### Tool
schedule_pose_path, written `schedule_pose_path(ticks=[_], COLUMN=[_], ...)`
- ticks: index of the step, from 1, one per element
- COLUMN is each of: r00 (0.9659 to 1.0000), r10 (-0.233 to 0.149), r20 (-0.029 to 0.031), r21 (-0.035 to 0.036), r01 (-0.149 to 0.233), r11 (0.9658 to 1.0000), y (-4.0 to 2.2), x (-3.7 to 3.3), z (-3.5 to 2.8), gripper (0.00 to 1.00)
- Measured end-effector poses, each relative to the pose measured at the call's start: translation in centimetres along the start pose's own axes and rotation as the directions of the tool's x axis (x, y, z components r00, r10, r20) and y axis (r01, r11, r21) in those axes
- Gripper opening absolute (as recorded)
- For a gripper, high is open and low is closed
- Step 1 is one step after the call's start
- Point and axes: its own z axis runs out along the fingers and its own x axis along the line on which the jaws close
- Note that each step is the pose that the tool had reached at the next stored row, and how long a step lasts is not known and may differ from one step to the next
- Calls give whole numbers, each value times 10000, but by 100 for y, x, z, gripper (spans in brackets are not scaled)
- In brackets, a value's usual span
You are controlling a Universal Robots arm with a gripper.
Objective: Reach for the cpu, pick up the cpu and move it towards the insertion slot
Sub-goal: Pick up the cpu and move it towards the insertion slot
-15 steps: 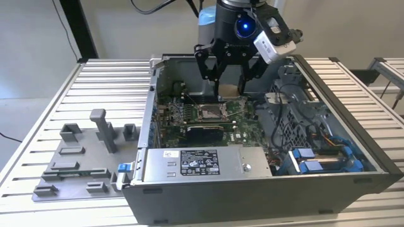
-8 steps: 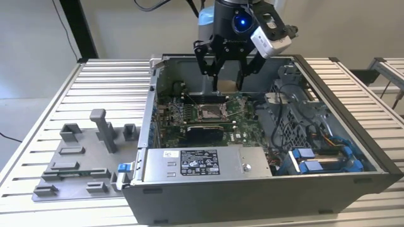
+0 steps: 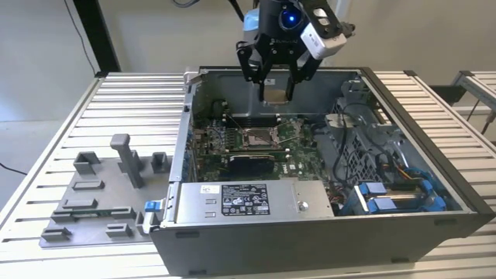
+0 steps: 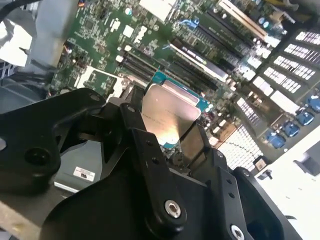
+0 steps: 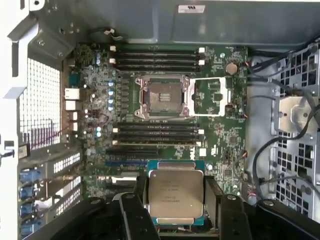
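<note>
Silvery and flat, the cpu (image 5: 176,195) sits clamped between your gripper (image 5: 176,200) fingers (image 4: 150,160), held in the air above the open computer case (image 3: 434,174), apart from the insertion slot (image 5: 164,96) on the green motherboard (image 5: 220,140).

Exterior view: even, diffuse room light, soft shadows inside the computer case (image 3: 326,174), pale slatted counter (image 3: 132,110) bright. Second wrist view: strong glare on the cpu (image 4: 167,112) lid, washed-out white patches at the frame corners, near black end effector (image 4: 172,150) links soft. First wrist view: motherboard (image 5: 165,110) evenly lit and sharp; perforated case wall overexposed.
</note>
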Motion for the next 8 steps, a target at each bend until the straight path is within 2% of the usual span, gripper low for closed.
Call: schedule_pose_path(ticks=[8], r00=[10000], r10=[-1], r20=[0], r21=[0], r01=[1], r11=[10000], y=[298], x=[31], z=[31], gripper=[0])
